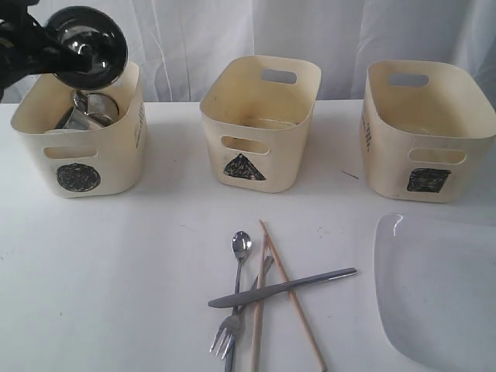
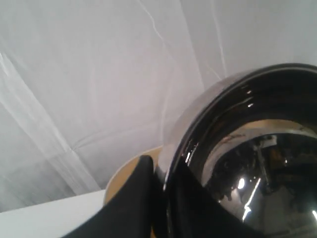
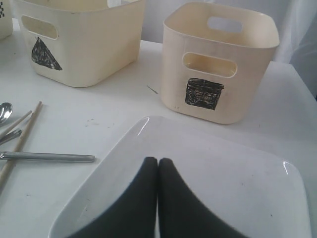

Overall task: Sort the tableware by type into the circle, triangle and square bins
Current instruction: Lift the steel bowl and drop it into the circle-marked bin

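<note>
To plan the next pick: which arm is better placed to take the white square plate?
Right. The right gripper, shut, is over the plate, near the square bin. The left gripper holds the steel bowl above the circle bin.

Exterior view looks down across the table (image 1: 101,271); right wrist view, nearer, shares its square bin (image 1: 465,174) (image 3: 247,94).

We find our left gripper (image 1: 48,48) raised at ten o'clock in the exterior view, its black fingers (image 2: 136,198) clamped on the rim of a tilted steel bowl (image 1: 91,45). Our right gripper (image 3: 157,198) points forward, its pads pressed flat together.
</note>
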Tool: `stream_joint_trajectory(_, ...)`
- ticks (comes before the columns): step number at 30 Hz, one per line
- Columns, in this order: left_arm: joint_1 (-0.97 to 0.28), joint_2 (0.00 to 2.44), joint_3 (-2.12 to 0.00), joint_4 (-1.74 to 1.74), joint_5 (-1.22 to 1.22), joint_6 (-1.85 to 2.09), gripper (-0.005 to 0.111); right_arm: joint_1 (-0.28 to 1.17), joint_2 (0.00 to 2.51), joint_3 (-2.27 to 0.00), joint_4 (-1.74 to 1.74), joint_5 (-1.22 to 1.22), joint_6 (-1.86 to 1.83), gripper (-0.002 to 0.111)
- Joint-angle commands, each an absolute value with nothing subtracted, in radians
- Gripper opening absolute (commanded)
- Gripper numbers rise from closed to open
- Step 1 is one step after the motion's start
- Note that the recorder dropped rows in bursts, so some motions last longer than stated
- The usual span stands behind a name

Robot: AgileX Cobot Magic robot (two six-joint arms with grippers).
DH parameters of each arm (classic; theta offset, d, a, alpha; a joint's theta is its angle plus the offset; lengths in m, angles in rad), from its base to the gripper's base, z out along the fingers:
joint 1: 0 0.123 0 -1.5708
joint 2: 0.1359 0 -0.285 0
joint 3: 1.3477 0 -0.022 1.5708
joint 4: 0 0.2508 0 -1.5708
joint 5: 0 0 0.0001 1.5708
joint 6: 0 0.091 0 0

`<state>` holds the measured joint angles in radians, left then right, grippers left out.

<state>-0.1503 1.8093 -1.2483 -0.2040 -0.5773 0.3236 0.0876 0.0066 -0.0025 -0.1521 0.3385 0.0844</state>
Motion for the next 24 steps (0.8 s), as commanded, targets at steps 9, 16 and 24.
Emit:
stream_joint_trajectory(9,-0.151,1.863,-1.281,-0.166,-0.582,0.275,0.042,0.080,0.000,0.000,-0.151,0.336,0.085,0.000)
stream_joint_trajectory(16,-0.151,1.838,-1.281,-0.170,-0.549,0.074,0.075,0.080,0.000,0.000,-0.151,0.336,0.085,0.000)
stream_joint_trajectory(24,-0.151,1.611,-1.281,-0.170,-0.299,0.066,0.057,0.080,0.000,0.000,-0.151,0.336,0.085,0.000)
